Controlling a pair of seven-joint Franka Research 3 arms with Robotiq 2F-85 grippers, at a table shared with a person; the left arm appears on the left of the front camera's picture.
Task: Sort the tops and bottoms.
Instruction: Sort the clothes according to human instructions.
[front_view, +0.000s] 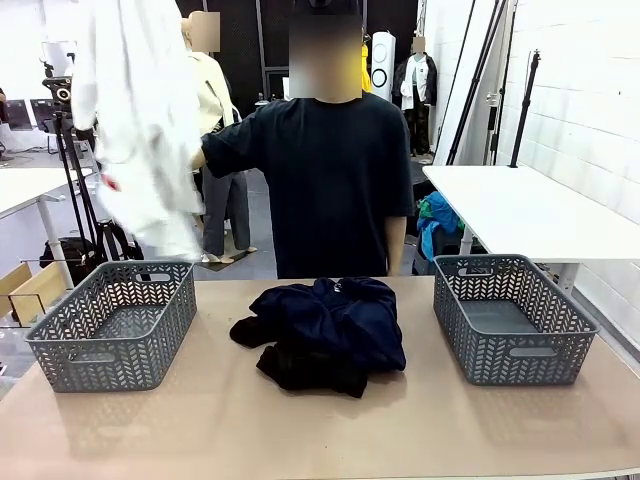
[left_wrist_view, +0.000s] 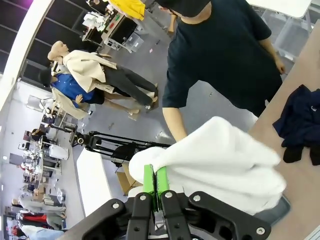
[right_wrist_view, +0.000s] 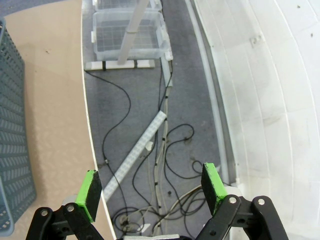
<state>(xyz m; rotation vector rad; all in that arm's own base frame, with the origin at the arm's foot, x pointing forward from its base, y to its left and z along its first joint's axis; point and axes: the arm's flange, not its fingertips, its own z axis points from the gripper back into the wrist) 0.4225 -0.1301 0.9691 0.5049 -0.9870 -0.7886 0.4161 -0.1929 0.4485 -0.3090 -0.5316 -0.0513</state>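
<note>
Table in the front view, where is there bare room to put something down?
Bare: the near strip of table, and the gaps from the bottoms to the left basket and the right basket. Crowded: the middle.

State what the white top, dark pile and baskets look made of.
The white top: soft matte cloth, likely cotton; drapes in folds. The dark pile: navy and black fabric, crumpled. The left basket and right basket: grey plastic, moulded herringbone lattice.

Bright, even indoor light from overhead, just soft shadows under the grey baskets (front_view: 115, 325) on the tabletop (front_view: 300, 430). The white top (front_view: 140, 120) looks smeared and blown out (wrist views bend at edges).
</note>
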